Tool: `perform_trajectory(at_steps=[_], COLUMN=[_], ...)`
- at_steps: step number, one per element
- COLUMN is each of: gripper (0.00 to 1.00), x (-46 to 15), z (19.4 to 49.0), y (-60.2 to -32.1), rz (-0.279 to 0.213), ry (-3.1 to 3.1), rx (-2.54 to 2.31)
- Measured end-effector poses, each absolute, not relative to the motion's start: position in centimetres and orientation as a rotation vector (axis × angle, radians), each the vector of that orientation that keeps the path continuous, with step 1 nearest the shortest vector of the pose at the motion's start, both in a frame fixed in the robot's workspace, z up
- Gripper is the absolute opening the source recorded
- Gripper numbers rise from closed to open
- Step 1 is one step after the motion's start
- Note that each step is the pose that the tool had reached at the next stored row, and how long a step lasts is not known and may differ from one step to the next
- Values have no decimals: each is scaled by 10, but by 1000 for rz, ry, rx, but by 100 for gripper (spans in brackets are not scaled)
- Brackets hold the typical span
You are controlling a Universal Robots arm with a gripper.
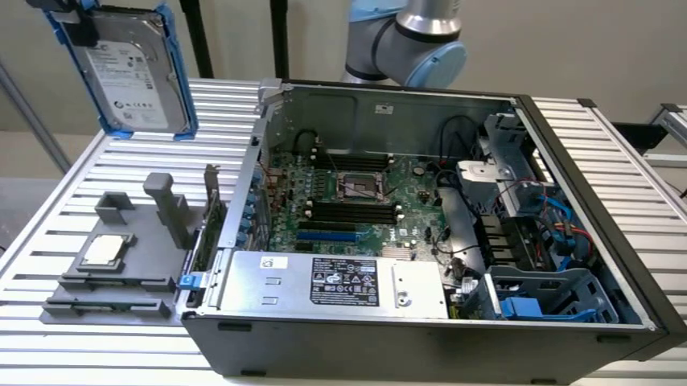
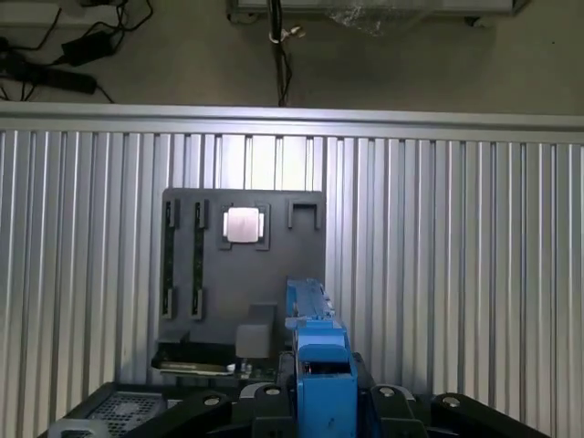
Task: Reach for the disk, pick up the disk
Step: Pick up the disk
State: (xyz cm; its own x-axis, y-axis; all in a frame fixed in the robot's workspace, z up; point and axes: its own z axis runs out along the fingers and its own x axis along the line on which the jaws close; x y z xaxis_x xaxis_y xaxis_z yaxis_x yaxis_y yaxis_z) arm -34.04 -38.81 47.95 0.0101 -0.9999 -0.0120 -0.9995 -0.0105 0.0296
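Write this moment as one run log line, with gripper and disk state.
gripper: shut on disk | disk: upright, lifted clear of table | chip: on grey tray

The disk (image 1: 145,32) is silver-grey with a white label (image 1: 129,76) and blue bracket (image 1: 177,68); the ribbed table (image 1: 108,161) is silver.

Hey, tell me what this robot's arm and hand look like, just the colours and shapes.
The arm has rounded silver-grey metal joints with light blue caps. The hand is black, with flat, angular fingers dotted with small round silver screw heads.
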Motion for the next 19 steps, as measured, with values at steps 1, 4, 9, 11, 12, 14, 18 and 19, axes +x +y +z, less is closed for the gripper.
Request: perform_trajectory(at_steps=[1,4,9,11,12,14,18,19], gripper=[33,33,33,33,33,33,33,33], x=[-336,-326,-306,-297,-292,-283,-265,-260], z=[483,496,511,511,512,512,512,512], y=[-389,-391,-397,-398,-399,-400,-400,-400], rz=[-47,-47,-51,-52,-53,-55,-55,-55], ry=[-2201,-2200,-2198,-2198,-2198,-2198,-2198,-2198], rx=[2223,2223,2222,2222,2222,2222,2222,2222])
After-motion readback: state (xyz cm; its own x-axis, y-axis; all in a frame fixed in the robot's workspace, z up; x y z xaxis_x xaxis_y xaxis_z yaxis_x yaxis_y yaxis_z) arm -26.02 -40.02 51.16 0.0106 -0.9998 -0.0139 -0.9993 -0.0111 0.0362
